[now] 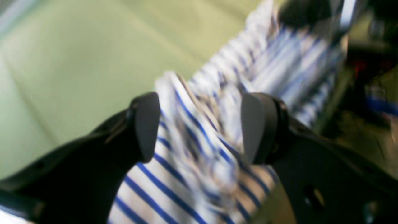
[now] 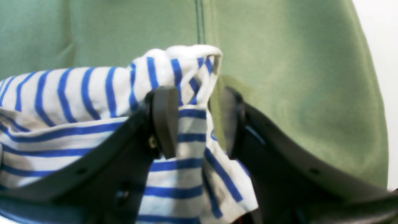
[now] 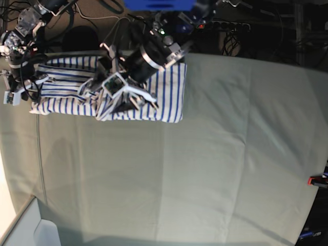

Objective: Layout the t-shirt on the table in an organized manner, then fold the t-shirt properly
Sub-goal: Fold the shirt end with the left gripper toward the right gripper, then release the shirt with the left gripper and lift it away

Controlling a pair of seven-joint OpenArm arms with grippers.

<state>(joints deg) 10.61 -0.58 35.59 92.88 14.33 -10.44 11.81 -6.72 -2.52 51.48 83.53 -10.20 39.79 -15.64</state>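
The white, blue-striped t-shirt (image 3: 169, 87) lies bunched at the far left of the grey-green table (image 3: 205, 164). My left gripper (image 3: 120, 101) is well above the shirt's middle. In the left wrist view, my left gripper (image 1: 202, 127) has its fingers wide apart, with rumpled shirt fabric (image 1: 192, 174) between them; the view is blurred. My right gripper (image 3: 21, 88) is at the shirt's left end. In the right wrist view, my right gripper (image 2: 199, 121) has its jaws apart. The shirt lies beneath and beyond the fingers, on the table (image 2: 295, 77).
A red clamp (image 3: 316, 180) sits at the table's right edge. Cables and equipment (image 3: 246, 25) crowd the space behind the far edge. A pale box (image 3: 31, 228) stands at the near left corner. The table's left edge runs beside the right arm.
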